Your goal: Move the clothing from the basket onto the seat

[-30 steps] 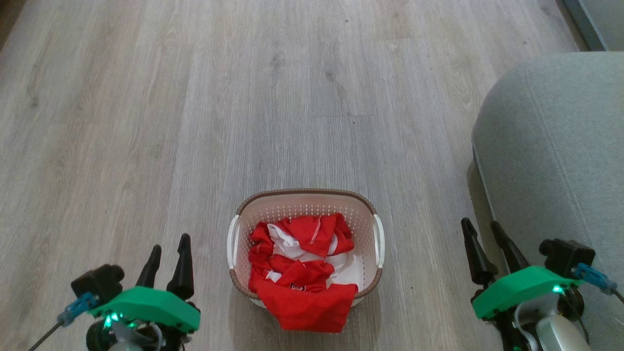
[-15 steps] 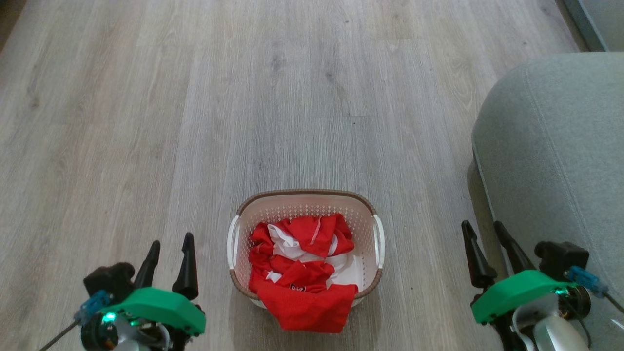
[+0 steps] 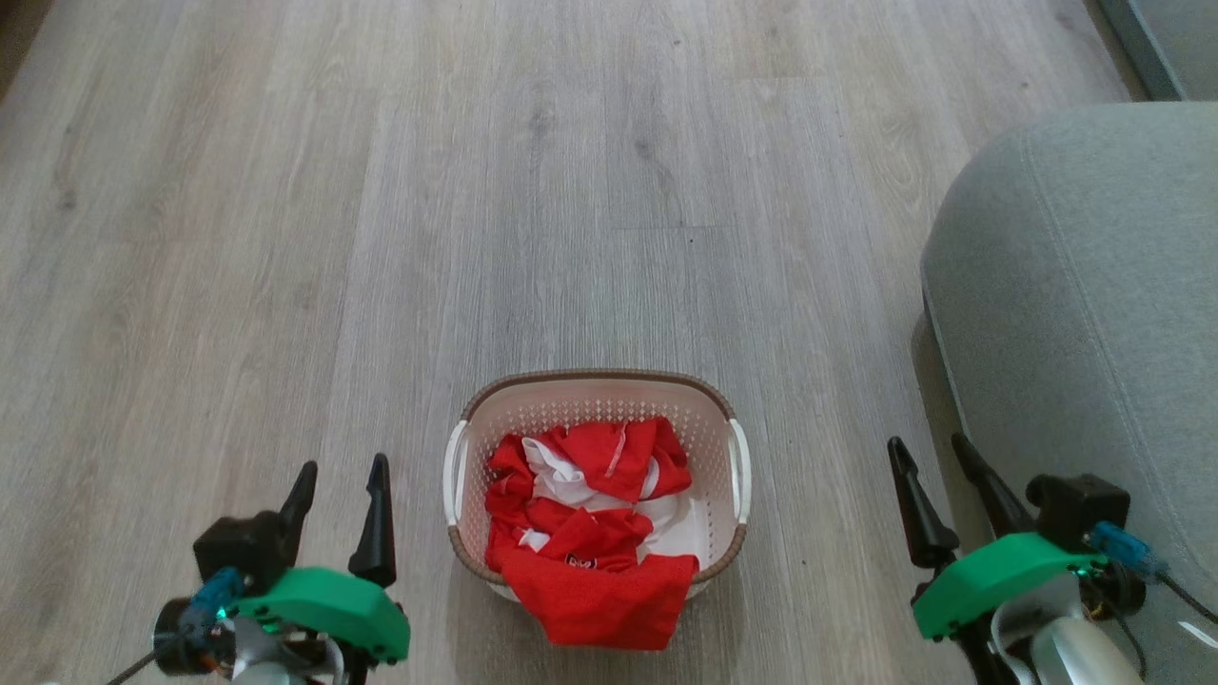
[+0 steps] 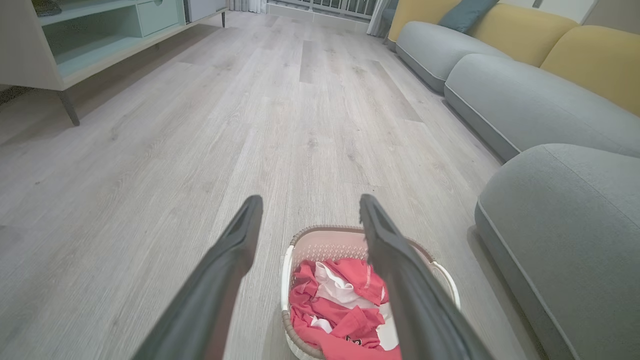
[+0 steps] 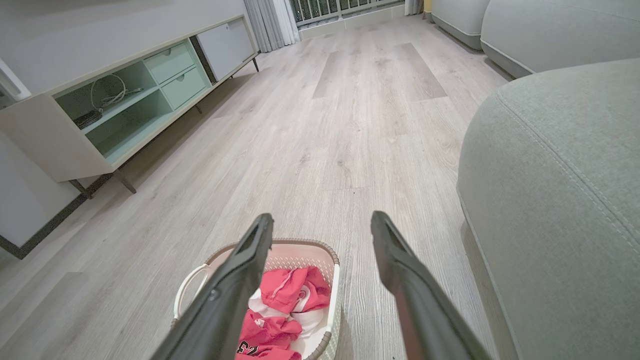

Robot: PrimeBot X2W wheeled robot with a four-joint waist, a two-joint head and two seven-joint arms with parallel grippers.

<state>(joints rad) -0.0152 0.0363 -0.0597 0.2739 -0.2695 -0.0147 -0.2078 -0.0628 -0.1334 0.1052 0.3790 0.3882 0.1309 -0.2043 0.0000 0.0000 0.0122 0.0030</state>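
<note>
- Clothing (image 3: 590, 542): heaped in basket (image 3: 595, 379), one piece draped over near rim.
- Left claw (image 3: 344, 463), right claw (image 3: 926, 441): spread wide, nothing held.
- Basket flanked by both, left nearer; seat (image 3: 1094, 285) beside right.

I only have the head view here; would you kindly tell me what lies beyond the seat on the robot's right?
Observer: In the left wrist view, past the seat, more grey cushions run on in a row, with yellow cushions behind them.
Operator: Thank you. Does anything stand along the opposite side of the room?
Observer: Yes. The right wrist view shows a low cabinet with open shelves and drawers against the wall, well apart from the basket.
Operator: And what closes off the far end?
Observer: Pale curtains hang there, next to a railing.
</note>
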